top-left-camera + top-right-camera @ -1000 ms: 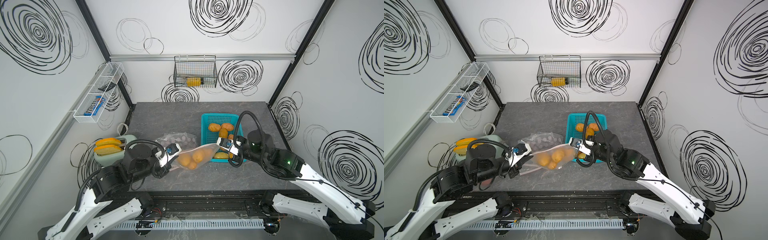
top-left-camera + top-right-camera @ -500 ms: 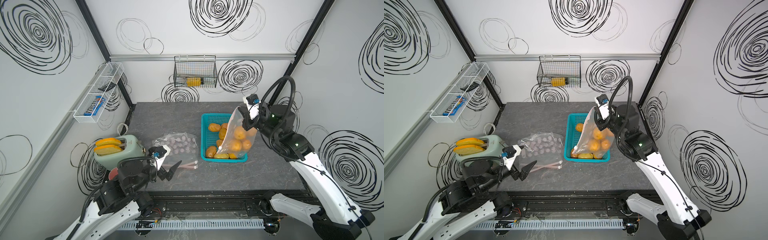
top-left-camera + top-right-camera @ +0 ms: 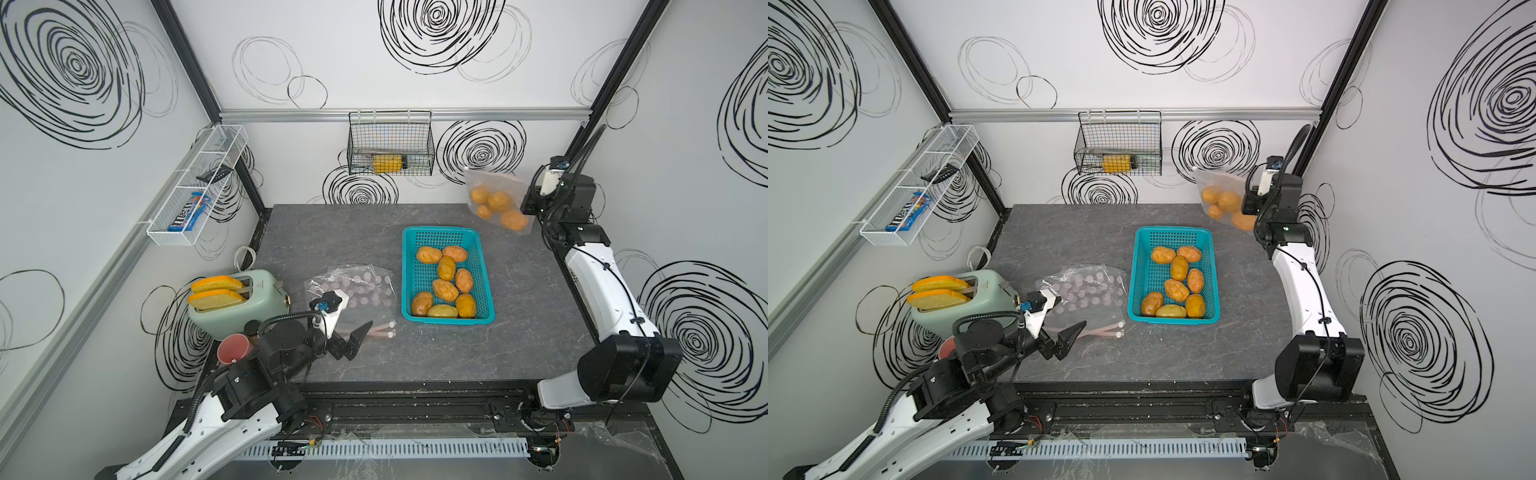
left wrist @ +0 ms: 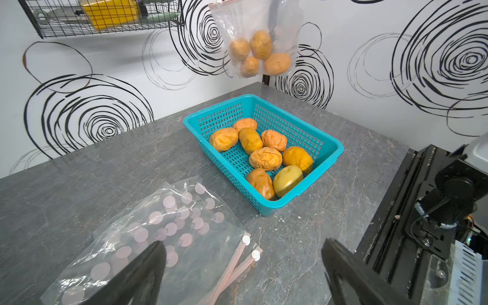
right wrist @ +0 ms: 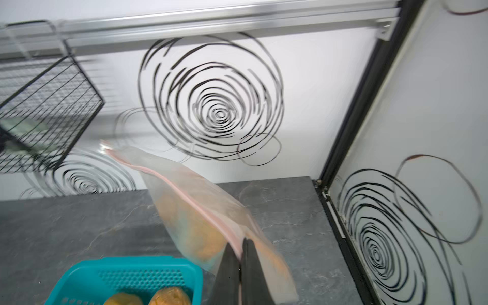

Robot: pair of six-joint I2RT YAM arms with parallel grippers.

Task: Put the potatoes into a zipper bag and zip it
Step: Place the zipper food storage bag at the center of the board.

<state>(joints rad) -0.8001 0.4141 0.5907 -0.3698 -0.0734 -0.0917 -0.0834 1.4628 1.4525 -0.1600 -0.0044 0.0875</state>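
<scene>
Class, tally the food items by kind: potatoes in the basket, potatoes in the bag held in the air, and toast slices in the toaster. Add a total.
Potatoes in the teal basket: 8
Potatoes in the zipper bag: 4
Toast slices in the toaster: 2
Total: 14

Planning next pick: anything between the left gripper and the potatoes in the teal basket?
Only the teal basket's near wall, around the potatoes. The open left gripper sits above flat empty zipper bags; the tabletop beyond them is bare up to the basket.
</scene>
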